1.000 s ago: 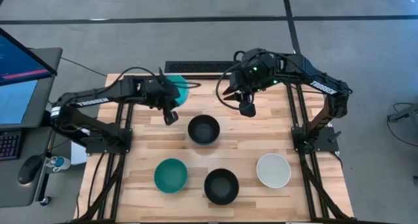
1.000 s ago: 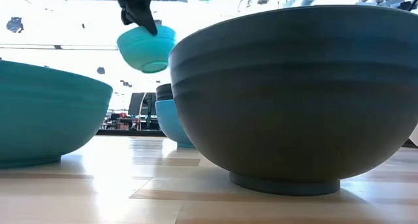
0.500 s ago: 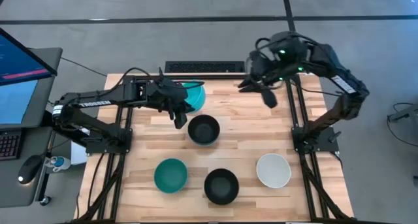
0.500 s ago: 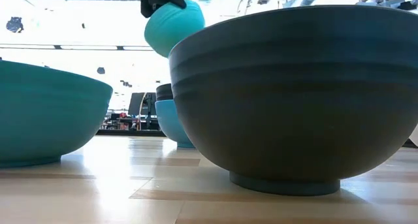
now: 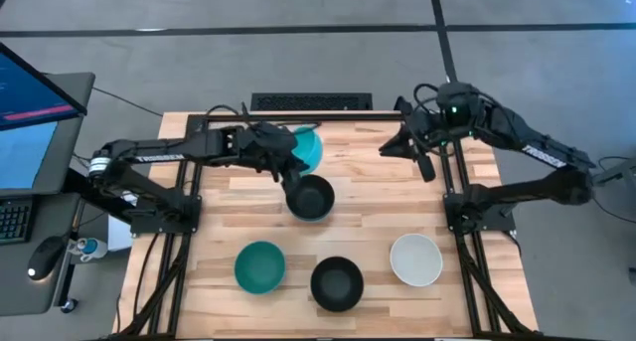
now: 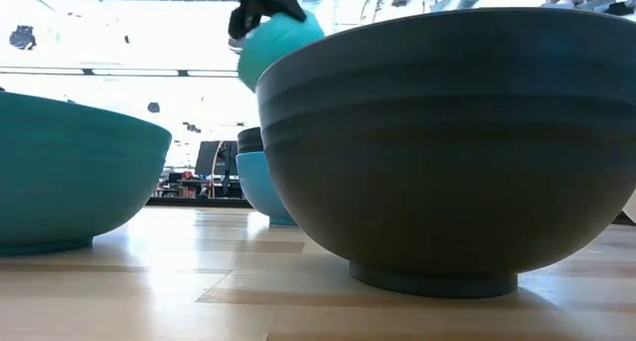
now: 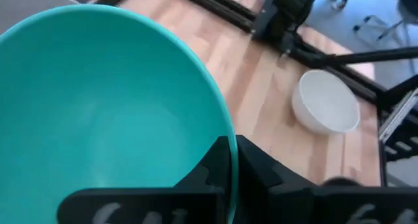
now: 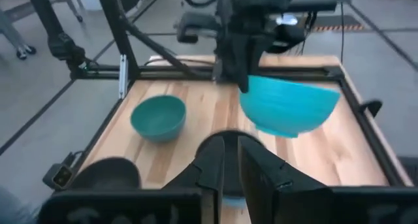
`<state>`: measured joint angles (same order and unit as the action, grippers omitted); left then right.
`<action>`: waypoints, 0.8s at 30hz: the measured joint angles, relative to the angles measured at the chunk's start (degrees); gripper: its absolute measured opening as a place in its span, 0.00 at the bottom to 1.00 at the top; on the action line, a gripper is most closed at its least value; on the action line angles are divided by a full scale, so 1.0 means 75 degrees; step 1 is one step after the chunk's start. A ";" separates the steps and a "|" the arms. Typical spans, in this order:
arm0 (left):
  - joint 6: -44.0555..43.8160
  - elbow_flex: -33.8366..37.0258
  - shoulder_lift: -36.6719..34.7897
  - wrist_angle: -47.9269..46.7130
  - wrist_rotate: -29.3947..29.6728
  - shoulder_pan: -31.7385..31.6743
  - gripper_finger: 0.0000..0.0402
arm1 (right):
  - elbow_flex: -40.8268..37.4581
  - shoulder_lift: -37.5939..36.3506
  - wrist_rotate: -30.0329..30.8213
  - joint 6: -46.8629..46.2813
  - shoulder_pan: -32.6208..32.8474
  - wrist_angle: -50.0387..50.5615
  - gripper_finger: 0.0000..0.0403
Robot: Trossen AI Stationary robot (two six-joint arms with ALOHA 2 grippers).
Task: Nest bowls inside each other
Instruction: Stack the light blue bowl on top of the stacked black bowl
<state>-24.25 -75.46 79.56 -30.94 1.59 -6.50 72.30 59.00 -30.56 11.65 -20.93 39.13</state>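
Observation:
My left gripper [image 5: 294,159] is shut on a light cyan bowl [image 5: 309,147] and holds it in the air just past the far rim of a black bowl [image 5: 310,198] at the table's middle. In the low view that black bowl sits inside a blue bowl [image 6: 260,187]. A dark teal bowl [image 5: 260,265], a second black bowl [image 5: 337,283] and a white bowl [image 5: 415,258] stand upright along the near edge. My right gripper [image 5: 424,166] hangs slightly open and empty over the table's far right part. My left gripper pinches the cyan bowl's rim [image 7: 230,129], one finger inside the bowl and one outside. The fingers [image 8: 243,67] come at it from above, pointing down. The bowl [image 8: 287,110] hangs below them, tilted and lifted clear of the table.
The arms' black frames [image 5: 467,207] stand on the table's left and right sides. Bare wood shows between the middle stack and the near row. A keyboard and mouse [image 5: 40,256] and a monitor lie off the table's left.
My left gripper has carried the cyan bowl toward the table's right and slightly nearer, up to the middle black bowl, and the bowl has tipped. My right gripper has drawn away from the middle toward the table's right edge.

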 joint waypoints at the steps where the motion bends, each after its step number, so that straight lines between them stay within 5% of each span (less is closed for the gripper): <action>1: -0.0038 0.0000 0.0114 0.0124 -0.0040 0.0041 0.00 | -0.0264 -0.0142 0.0003 -0.0042 -0.0036 -0.0049 0.17; 6: 0.0051 -0.0286 0.0802 -0.0065 -0.0249 0.0373 0.00 | -0.1514 -0.0649 -0.0004 -0.0395 -0.0131 -0.0562 0.17; 13: 0.0147 -0.1897 0.2054 -0.2112 -0.0224 0.0811 0.00 | -0.2898 -0.1091 -0.0104 -0.1129 -0.0128 -0.1987 0.17; 19: 0.0163 -0.3096 0.2755 -0.3076 -0.0145 0.1028 0.00 | -0.3262 -0.1097 -0.0122 -0.1297 -0.0113 -0.2524 0.17; 24: -0.0093 -0.3201 0.2938 -0.3657 -0.0110 0.1146 0.00 | -0.3265 -0.1081 -0.0145 -0.1299 -0.0079 -0.2550 0.17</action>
<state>-24.95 -99.47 101.60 -58.37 0.77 2.10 47.81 50.89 -31.64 1.91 -21.52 20.00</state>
